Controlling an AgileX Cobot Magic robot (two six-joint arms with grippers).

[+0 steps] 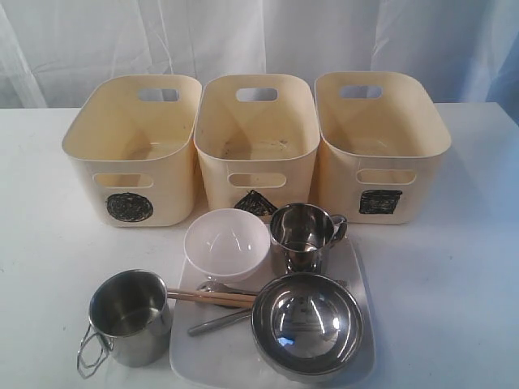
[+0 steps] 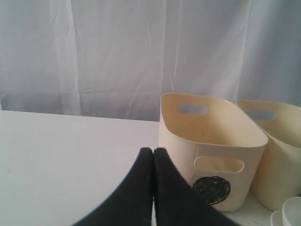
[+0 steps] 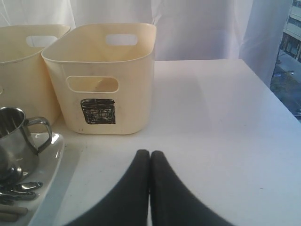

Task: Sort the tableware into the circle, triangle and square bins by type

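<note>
Three cream bins stand in a row along the 12 o'clock side of the white bench [image 1: 454, 284], taking the exterior view as the clock face. The circle bin [image 1: 89, 170] is at 11 o'clock, the triangle bin [image 1: 215, 174] at 12 and the square bin [image 1: 340, 182] at 1. Neighbouring bins are just beside each other, with the marked fronts facing 6 o'clock.

Toward 6 o'clock from the triangle and square bins lies the white square plate [image 1: 362, 279], which carries most of the tableware. On it, the small white bowl [image 1: 227, 239] sits at 10 o'clock. A steel mug [image 1: 302, 235] stands upright at 1 o'clock, its handle pointing to 3. The large steel bowl [image 1: 306, 324] is at 5 o'clock. The wooden chopsticks [image 1: 212, 297] lie flat across the plate's 9 o'clock edge, running toward the steel bowl. The steel cutlery [image 1: 219, 322] lies beside and partly under them. A second steel mug [image 1: 130, 316] stands upright on the bench just off the plate at 8 o'clock, its wire handle toward 7.

The left claw [image 2: 153, 149] is closed, fingers pressed together and holding nothing, above bare bench near the circle bin. The right claw [image 3: 149, 151] is likewise closed and empty, above the bench near the square bin and the plate's edge. Neither shows in the exterior view.
</note>
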